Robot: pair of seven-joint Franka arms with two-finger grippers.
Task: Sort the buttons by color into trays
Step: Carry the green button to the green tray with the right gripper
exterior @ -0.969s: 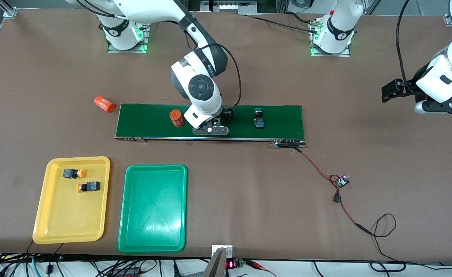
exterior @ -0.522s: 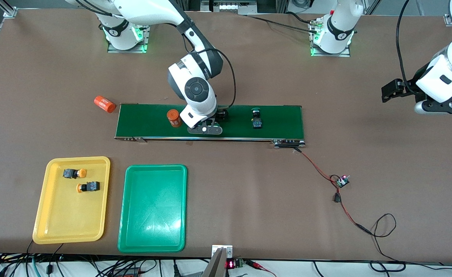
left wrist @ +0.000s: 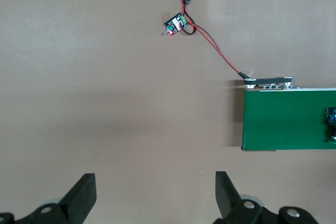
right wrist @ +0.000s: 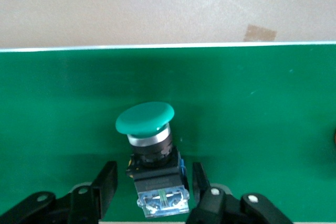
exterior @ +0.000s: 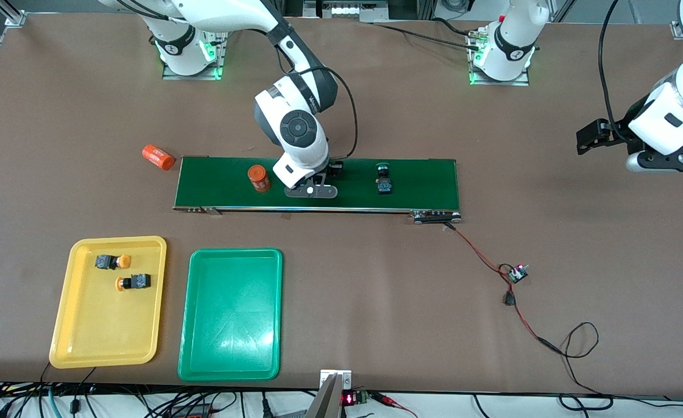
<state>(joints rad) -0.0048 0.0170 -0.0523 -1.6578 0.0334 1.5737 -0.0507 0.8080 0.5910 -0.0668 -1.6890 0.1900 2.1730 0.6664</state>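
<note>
A green-capped button [right wrist: 152, 129] lies on the dark green conveyor belt [exterior: 423, 180], between the open fingers of my right gripper [right wrist: 153, 174] with a small gap on each side. In the front view that gripper [exterior: 313, 187] is low over the belt's middle and hides this button. A second green button [exterior: 383, 177] lies on the belt toward the left arm's end. Two orange-capped buttons [exterior: 112, 262] [exterior: 133, 283] lie in the yellow tray [exterior: 63, 307]. The green tray [exterior: 234, 313] beside it holds nothing. My left gripper [exterior: 588, 140] waits open over bare table [left wrist: 155, 182].
One orange cylinder [exterior: 258, 178] stands on the belt beside my right gripper, another [exterior: 158, 157] lies on the table off the belt's end. A red-black cable and small circuit board [exterior: 517, 273] run from the belt's other end [left wrist: 289, 119].
The cylinder and the second green button have drifted along the belt toward the right arm's end. My right gripper moved the same way, staying low over the belt. The left arm has not moved.
</note>
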